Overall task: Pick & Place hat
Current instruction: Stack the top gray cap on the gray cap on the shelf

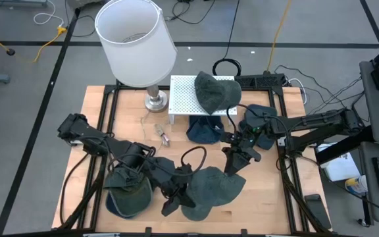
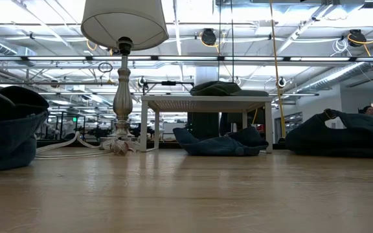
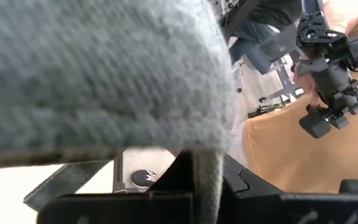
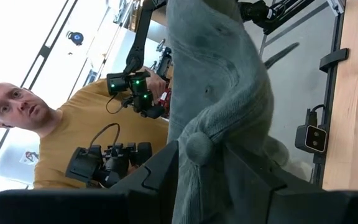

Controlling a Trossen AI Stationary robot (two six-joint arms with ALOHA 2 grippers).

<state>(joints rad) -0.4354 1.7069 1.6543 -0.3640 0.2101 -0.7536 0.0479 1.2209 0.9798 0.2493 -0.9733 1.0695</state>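
High view: floppy grey fabric hat [image 1: 212, 189] between grippers.

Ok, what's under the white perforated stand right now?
A dark blue hat lies under the white stand, partly sticking out in front. Another hat rests on top. Anything behind is hidden.

No text can be read anywhere (none).

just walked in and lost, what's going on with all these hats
Both arms are at one grey-green fabric cap near the table's front edge. The left pincer is shut on its edge, and the right pincer is still part open around its crown by the top button. Another dark green cap sits on the white perforated stand beside the white-shaded lamp, with a dark blue hat underneath.
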